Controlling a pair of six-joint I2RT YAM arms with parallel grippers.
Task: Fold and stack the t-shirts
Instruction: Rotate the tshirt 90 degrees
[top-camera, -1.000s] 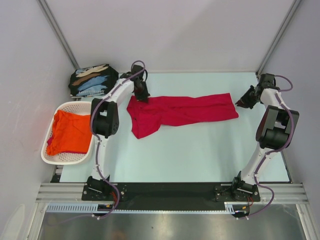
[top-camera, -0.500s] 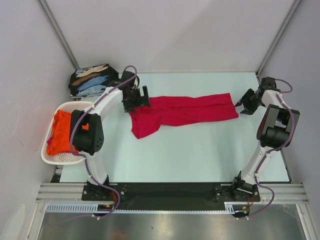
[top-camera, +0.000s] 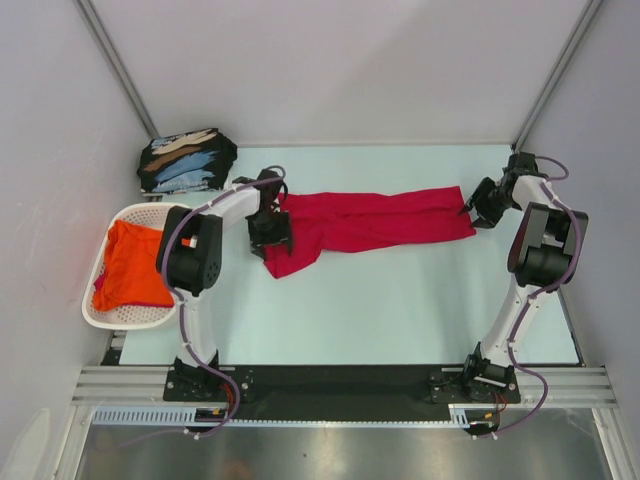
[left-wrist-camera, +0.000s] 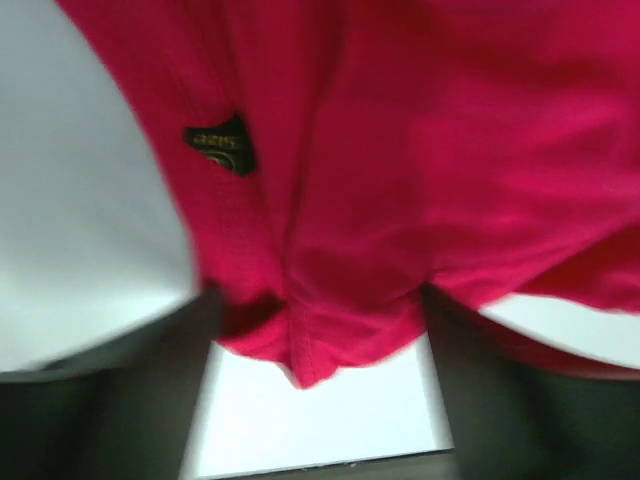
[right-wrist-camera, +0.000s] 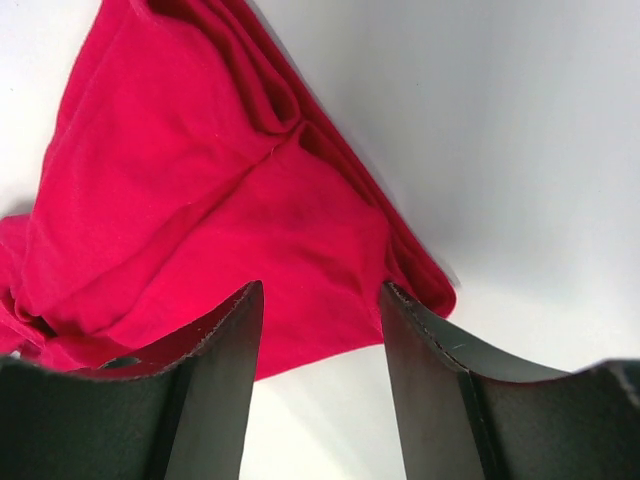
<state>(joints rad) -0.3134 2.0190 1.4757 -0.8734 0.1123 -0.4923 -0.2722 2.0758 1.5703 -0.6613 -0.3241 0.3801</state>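
Garment: crimson t-shirt (top-camera: 370, 222) stretched flat on table (top-camera: 400, 300), spanning from one claw to the other. Left gripper (top-camera: 272, 238) over its label end, jaws wide apart, nothing pinched. Right gripper (right-wrist-camera: 320, 300) at the opposite corner, jaws parted, gripping nothing. Orange t-shirt (top-camera: 135, 265) in basket (top-camera: 100, 315) left of left gripper; black t-shirts (top-camera: 185, 160) beyond it.
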